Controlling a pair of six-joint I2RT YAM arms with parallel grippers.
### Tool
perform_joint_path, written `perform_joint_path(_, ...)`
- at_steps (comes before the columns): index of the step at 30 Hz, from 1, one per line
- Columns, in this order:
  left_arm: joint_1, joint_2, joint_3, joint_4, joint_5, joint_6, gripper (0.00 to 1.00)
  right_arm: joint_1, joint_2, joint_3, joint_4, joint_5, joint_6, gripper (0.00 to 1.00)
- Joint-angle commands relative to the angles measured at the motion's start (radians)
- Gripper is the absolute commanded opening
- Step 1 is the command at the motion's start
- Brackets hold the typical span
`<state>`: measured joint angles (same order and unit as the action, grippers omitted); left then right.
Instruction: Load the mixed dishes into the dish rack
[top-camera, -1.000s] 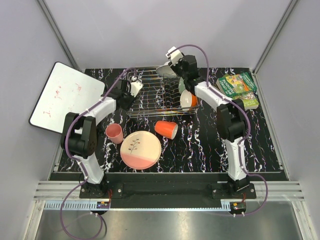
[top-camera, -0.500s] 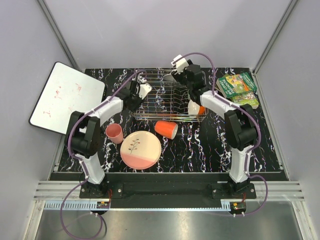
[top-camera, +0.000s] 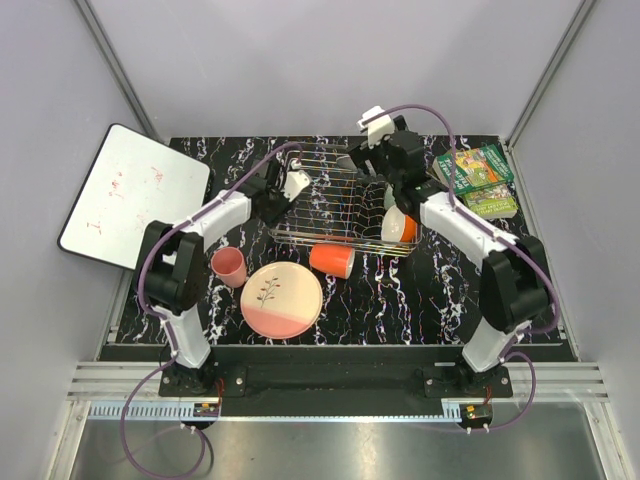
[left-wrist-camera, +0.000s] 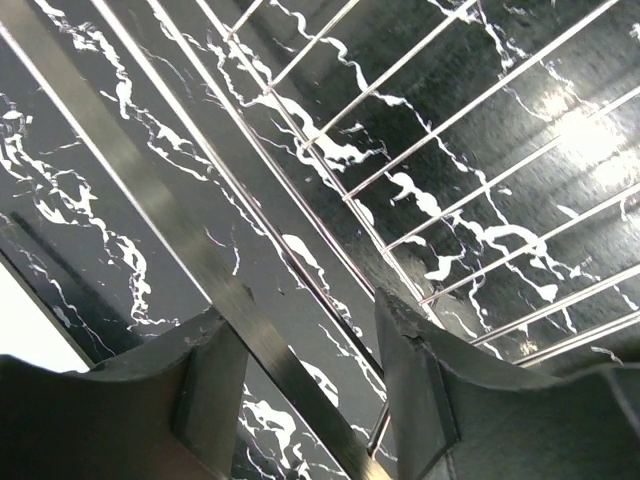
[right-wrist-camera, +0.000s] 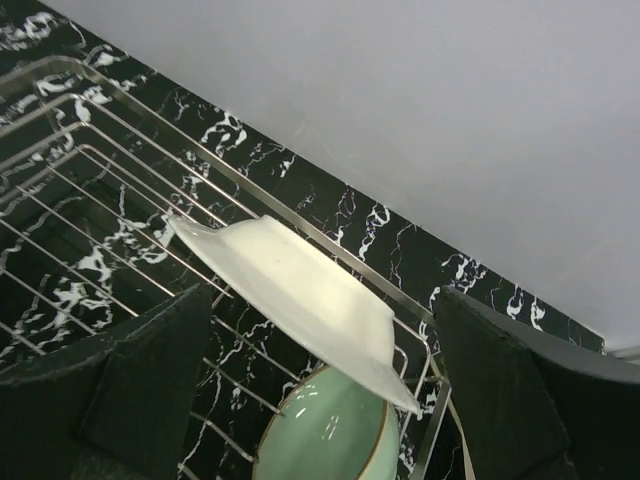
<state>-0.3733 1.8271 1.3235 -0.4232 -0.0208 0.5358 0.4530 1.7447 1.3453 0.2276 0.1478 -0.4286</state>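
The dish rack (top-camera: 325, 205) has only some of the dishes in it, I think. Closest to me on the black table (top-camera: 400, 295), the pink plate (top-camera: 282, 299) lies flat. The pink cup (top-camera: 229, 266) sits just beside it on the left, and the orange mug (top-camera: 331, 260) lies on its side near the rack's front edge. These three are outside the rack, so they have yet to go in. My left gripper (left-wrist-camera: 310, 320) has its fingers apart, one on each side of the rack's side rail, not pinching it. I guess it is there so the rack cannot slide. At the rack's right end the orange-and-white bowl (top-camera: 400, 226) stands on its edge. My right gripper (right-wrist-camera: 322, 300) hangs over the far right corner with its fingers wide apart and nothing in them. Below it the white plate (right-wrist-camera: 300, 295) leans tilted on the pale green bowl (right-wrist-camera: 325, 430), which props it up.
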Motion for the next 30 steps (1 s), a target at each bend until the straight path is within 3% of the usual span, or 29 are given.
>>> perform_joint_path(1,0.019,0.017,0.078,-0.150,0.030,0.007,0.58,0.029,-0.175,-0.003,-0.098,-0.031,0.169,1.00)
perform_joint_path(7,0.040,0.011,0.190,-0.176,0.025,-0.054,0.79,0.035,-0.332,-0.063,-0.271,-0.033,0.421,1.00)
perform_joint_path(10,0.047,-0.003,0.250,-0.186,0.022,-0.076,0.99,0.042,-0.410,-0.121,-0.350,-0.048,0.485,1.00)
perform_joint_path(13,0.056,-0.025,0.324,-0.222,0.030,-0.100,0.99,0.055,-0.457,-0.184,-0.433,-0.079,0.543,1.00)
perform_joint_path(17,0.066,-0.106,0.352,-0.321,0.119,-0.111,0.99,0.055,-0.545,-0.311,-0.465,-0.255,0.700,1.00)
perform_joint_path(19,0.073,-0.200,0.275,-0.374,0.160,-0.100,0.99,0.055,-0.608,-0.394,-0.470,-0.298,0.752,0.99)
perform_joint_path(23,0.073,-0.400,0.082,-0.480,0.293,-0.065,0.98,0.055,-0.694,-0.501,-0.488,-0.401,0.859,0.85)
perform_joint_path(30,0.092,-0.708,-0.107,-0.759,0.366,0.038,0.93,0.059,-0.778,-0.571,-0.534,-0.438,0.877,0.85)
